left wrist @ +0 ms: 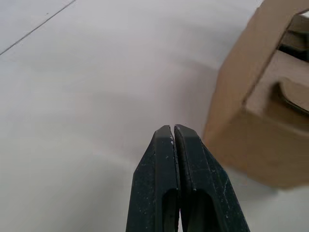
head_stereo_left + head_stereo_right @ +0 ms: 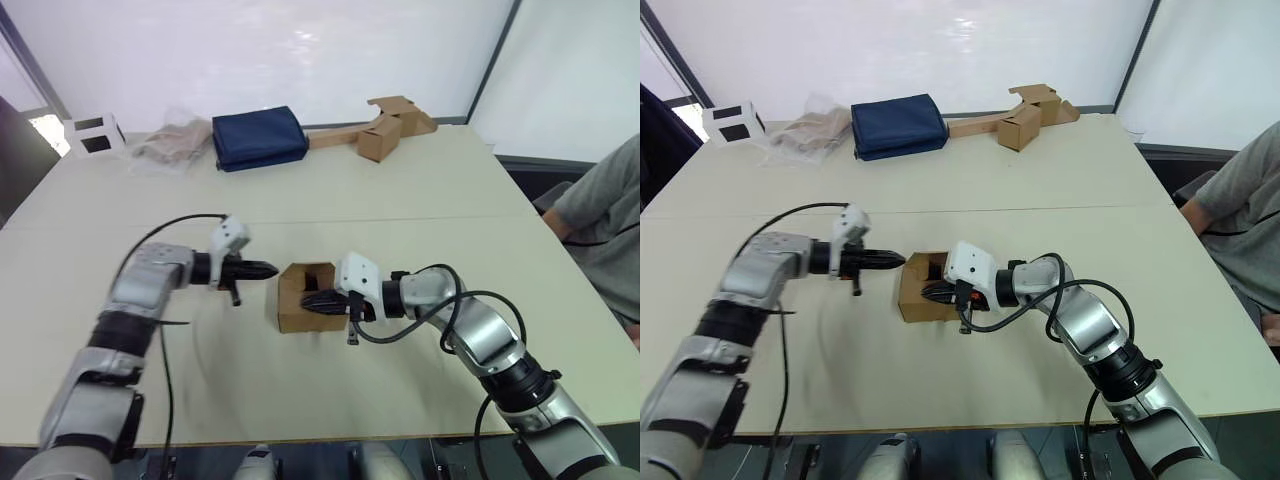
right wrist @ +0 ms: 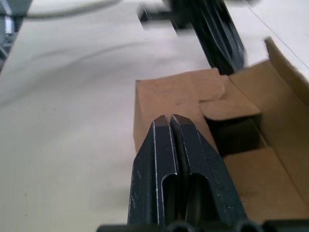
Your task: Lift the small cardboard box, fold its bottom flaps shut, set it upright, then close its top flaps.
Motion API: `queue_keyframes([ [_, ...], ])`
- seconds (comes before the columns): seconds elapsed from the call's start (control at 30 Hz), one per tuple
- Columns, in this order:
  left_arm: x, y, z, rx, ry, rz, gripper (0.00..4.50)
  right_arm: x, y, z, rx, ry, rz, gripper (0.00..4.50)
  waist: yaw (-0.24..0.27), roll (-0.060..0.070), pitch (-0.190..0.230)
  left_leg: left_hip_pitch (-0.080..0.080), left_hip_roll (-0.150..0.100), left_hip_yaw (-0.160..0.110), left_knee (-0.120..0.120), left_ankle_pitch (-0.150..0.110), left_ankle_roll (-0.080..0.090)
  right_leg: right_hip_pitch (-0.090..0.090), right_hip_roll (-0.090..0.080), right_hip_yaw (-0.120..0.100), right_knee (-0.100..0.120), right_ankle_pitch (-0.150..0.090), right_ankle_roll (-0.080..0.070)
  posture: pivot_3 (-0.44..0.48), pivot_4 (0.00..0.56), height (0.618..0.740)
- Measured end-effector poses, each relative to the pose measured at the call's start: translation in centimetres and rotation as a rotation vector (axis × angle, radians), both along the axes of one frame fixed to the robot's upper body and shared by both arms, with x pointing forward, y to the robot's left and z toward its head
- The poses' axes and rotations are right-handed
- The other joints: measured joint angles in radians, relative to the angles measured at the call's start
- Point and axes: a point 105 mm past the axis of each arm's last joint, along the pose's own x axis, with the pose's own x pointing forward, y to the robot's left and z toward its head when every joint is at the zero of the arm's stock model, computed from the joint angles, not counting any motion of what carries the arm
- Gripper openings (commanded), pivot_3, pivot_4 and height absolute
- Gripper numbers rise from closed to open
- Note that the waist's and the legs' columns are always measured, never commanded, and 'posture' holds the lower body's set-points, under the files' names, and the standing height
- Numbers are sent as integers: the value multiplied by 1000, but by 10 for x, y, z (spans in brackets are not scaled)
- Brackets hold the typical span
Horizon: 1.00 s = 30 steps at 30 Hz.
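The small cardboard box point(image 2: 300, 312) stands on the table's middle with its open end facing up. Its top flaps point(image 3: 179, 94) are partly folded inward, and a dark gap point(image 3: 237, 135) is left between them. My right gripper point(image 2: 306, 298) is shut with nothing in it, and its tips rest over those flaps. My left gripper point(image 2: 271, 268) is also shut with nothing in it; it points at the box's upper left edge, just short of it. The box's wall point(image 1: 260, 121) shows close beside the left fingers point(image 1: 164, 159). The bottom flaps are hidden under the box.
Along the far edge of the table point(image 2: 420, 210) lie a white box with black squares point(image 2: 92, 133), a clear bag point(image 2: 172, 142), a navy bag point(image 2: 258, 137) and a brown box joined to cardboard strips point(image 2: 385, 128). A person point(image 2: 605, 215) sits at the right.
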Motion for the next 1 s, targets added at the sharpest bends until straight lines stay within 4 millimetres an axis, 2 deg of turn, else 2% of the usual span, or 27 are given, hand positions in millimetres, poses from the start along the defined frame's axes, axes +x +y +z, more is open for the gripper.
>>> queue_keyframes([
  [0.1, -27, -2, 17, -65, 43, -49, 62, 3, 0, 1, -1, -14, -10, 0, 2, 0, 0, 0, 0, 0, 0, 0, 0, 1, 0, 0, 0, 0, 0, 0, 150, 740],
  [0.2, -50, -17, 33, -143, 92, -124, 62, 3, 0, 2, 0, -14, -6, 0, 5, 0, 0, 0, 0, 0, 1, 0, 0, 1, -1, 0, 0, 0, 0, 0, 150, 740],
  [0.3, -65, -31, 28, -165, 131, -166, 62, 3, 2, 2, 4, -18, 3, 0, 1, 0, 0, 0, 0, 0, 0, 0, 0, 1, 0, 0, 0, 0, 0, 0, 150, 740],
  [0.4, -67, -38, 16, -179, 162, -153, 62, 3, 2, 2, 3, -16, 7, 0, 0, 0, 0, 1, 0, 0, 0, 0, 0, 1, 0, 0, 0, 0, 0, 0, 150, 740],
  [0.6, -56, -43, -4, -161, 140, -99, 62, 3, 3, 2, 4, 3, 10, 0, 2, 0, 0, 1, 0, 0, 0, 0, 0, 1, 0, 0, 0, 0, 0, 0, 150, 740],
  [0.67, -55, -44, -4, -161, 121, -101, 62, 0, 3, 6, 33, 42, 20, 0, 2, 0, 0, 1, 0, 0, 0, 0, 0, 1, 0, 0, 0, 0, 0, 0, 150, 740],
  [0.77, -55, -44, -5, -159, 114, -106, 62, -5, 3, 35, 190, 94, 43, 0, 3, 0, 0, 1, 0, 0, 0, 0, 0, 1, 0, 0, 0, 0, 0, 0, 150, 740],
  [0.9, -55, -44, -6, -159, 109, -115, 62, 10, -3, 92, 434, 79, -12, 0, 3, 0, 0, 1, 0, 0, 0, 0, 0, 1, 0, 0, 0, 0, 0, 0, 150, 740],
  [0.93, -55, -45, -6, -159, 111, -118, 62, 16, -8, 101, 462, 62, -44, 0, 5, 0, 0, 1, 0, 0, 0, 0, 0, 2, 0, 0, 0, 0, 0, 0, 150, 740],
  [1.0, -55, -44, -6, -160, 113, -120, 62, 30, -17, 102, 442, 31, -121, 0, 8, 0, 0, 1, 0, 0, 0, 0, 0, 2, -1, 0, 0, 0, 0, 0, 150, 740],
])
